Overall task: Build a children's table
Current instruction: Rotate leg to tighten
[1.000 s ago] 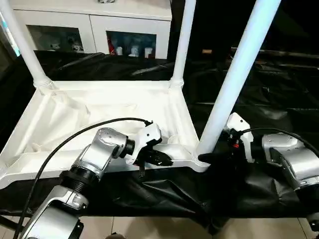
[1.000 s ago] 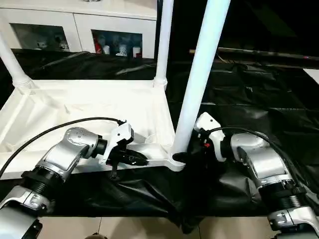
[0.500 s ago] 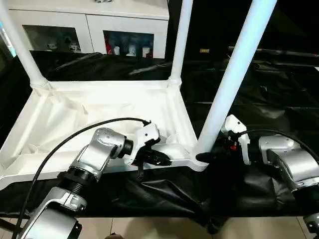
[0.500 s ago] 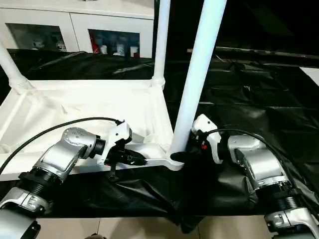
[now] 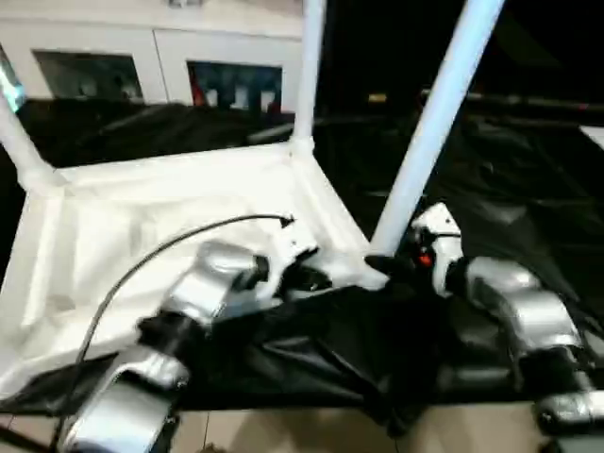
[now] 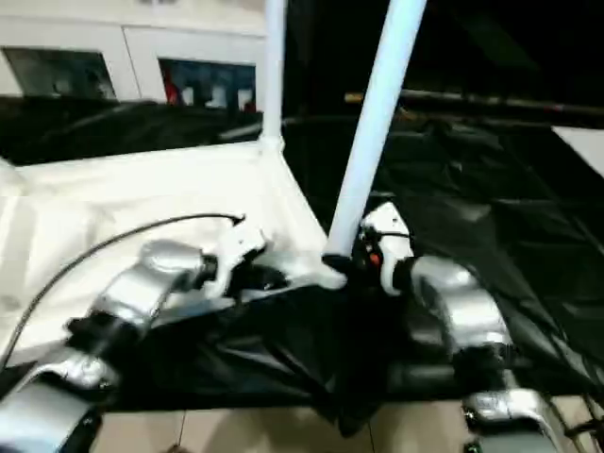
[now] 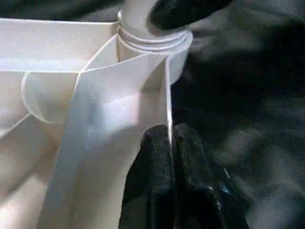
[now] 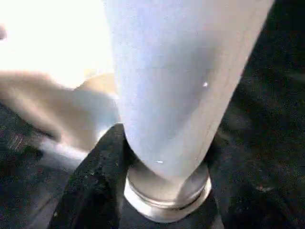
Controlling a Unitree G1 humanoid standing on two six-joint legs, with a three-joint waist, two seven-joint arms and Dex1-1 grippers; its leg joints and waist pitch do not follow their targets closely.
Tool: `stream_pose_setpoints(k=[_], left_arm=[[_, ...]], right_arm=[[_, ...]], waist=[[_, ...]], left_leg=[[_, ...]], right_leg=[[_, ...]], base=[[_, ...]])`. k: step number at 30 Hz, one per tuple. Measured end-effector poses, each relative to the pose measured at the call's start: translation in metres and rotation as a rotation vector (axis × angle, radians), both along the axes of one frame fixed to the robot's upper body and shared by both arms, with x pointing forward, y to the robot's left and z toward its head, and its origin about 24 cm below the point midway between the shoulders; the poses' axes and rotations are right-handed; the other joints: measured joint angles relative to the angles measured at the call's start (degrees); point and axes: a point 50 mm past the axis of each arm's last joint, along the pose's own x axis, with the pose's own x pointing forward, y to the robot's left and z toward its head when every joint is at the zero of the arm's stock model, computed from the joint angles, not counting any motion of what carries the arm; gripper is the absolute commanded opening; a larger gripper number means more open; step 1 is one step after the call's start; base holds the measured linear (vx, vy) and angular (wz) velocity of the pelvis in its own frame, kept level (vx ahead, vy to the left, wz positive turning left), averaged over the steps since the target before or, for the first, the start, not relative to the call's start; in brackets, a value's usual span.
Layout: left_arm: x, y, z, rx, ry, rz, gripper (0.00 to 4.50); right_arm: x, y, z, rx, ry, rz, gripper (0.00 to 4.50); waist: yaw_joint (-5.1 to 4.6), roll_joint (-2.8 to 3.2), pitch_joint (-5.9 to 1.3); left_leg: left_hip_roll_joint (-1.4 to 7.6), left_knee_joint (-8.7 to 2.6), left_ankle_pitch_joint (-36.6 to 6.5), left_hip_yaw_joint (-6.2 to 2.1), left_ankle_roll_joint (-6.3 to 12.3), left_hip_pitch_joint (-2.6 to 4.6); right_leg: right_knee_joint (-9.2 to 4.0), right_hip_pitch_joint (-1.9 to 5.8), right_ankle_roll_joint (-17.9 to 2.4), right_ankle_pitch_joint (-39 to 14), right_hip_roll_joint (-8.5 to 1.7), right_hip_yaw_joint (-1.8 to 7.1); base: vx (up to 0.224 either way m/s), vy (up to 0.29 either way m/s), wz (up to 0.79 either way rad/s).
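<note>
White leg (image 5: 429,127) upright in near-right corner socket (image 8: 167,191), right claw (image 8: 164,157) straddling its base, grip uncertain. Left claw (image 7: 170,157) pinched shut on upturned children's table (image 5: 142,217) rim (image 7: 167,95), beside that socket.

Work surface in front of me: big table draped in crinkled black plastic sheeting (image 5: 510,170), sheeting bunched in folds and hanging over the near edge toward the pale tiled floor (image 5: 283,429). Lying directly on the sheeting: white plastic rectangular tabletop (image 5: 142,226), flipped underside up, ribbed inside facing me, sitting on the left half of the table. It carries three white tubular legs that I can see, upright in its corner sockets; nearest one (image 5: 429,127) at the near right corner. Right half is bare sheeting
</note>
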Motion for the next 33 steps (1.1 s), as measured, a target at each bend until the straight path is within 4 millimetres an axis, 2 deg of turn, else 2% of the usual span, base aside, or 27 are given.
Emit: stream_pose_setpoints(k=[5, 10, 11, 13, 19, 23, 28, 33], left_arm=[[0.005, -0.026, -0.002, 0.025, -0.048, 0.118, 0.0], [0.005, -0.03, -0.003, 0.032, -0.062, 0.129, 0.0], [0.005, -0.03, -0.003, 0.034, -0.067, 0.126, 0.0], [0.005, -0.029, -0.003, 0.037, -0.073, 0.121, 0.0], [0.005, -0.024, -0.002, 0.033, -0.067, 0.077, 0.0], [0.004, -0.017, -0.001, 0.03, -0.058, 0.007, 0.0], [-0.001, -0.005, 0.0, 0.011, -0.033, -0.125, 0.0], [-0.011, 0.008, 0.002, -0.01, 0.022, -0.283, 0.0]], right_arm=[[0.019, 0.023, -0.001, 0.003, -0.011, -0.27, 2.04], [0.022, 0.026, -0.002, -0.005, -0.017, -0.304, 2.04], [0.022, 0.026, -0.003, -0.003, -0.02, -0.304, 2.58], [0.021, 0.025, -0.003, -0.002, -0.022, -0.292, 2.71], [0.015, 0.013, -0.002, -0.026, -0.031, -0.153, 3.13], [0.006, -0.004, 0.002, -0.061, -0.023, -0.011, 3.53], [-0.013, -0.029, 0.013, -0.118, -0.004, 0.209, 3.88], [-0.029, -0.047, 0.023, -0.151, 0.029, 0.36, 4.28]], waist=[[-0.41, -0.07, -0.13], [-0.37, -0.34, -0.3], [-0.35, -0.34, -0.3], [-0.35, -0.35, -0.29], [-0.18, -0.33, -0.28], [0.46, -0.21, -0.24], [1.27, -0.01, -0.13], [1.8, 0.33, 0.01]], left_leg=[[-0.09, -0.08, -0.01, -0.02, 0.0, -0.08], [-0.11, -0.23, -0.02, -0.05, 0.0, -0.06], [-0.11, -0.23, -0.01, -0.05, 0.0, -0.06], [-0.11, -0.22, -0.01, -0.05, 0.0, -0.06], [-0.09, -0.28, -0.01, -0.07, 0.0, -0.07], [-0.09, -0.29, -0.01, -0.07, 0.01, -0.07], [-0.07, -0.33, -0.01, -0.06, 0.01, -0.08], [0.09, -0.37, -0.02, -0.03, 0.01, -0.13]], right_leg=[[-0.1, 0.01, -0.02, 0.01, -0.03, 0.04], [-0.12, 0.02, -0.09, 0.05, -0.03, -0.01], [-0.12, 0.02, -0.05, 0.03, -0.03, -0.02], [-0.12, 0.02, 0.14, -0.08, -0.03, -0.01], [-0.13, 0.01, 0.16, -0.1, -0.02, -0.05], [-0.13, 0.0, 0.14, -0.09, -0.02, -0.05], [-0.2, 0.0, -0.03, 0.01, -0.02, -0.04], [-0.22, -0.01, -0.03, 0.01, -0.05, -0.04]], base=[[0.0, 0.0, 0.0], [0.0, 0.0, 0.0], [0.0, 0.0, 0.0], [0.0, 0.0, 0.0], [0.0, 0.0, 0.0], [0.0, 0.0, 0.0], [0.0, 0.0, 0.0], [0.0, 0.0, 0.0]])
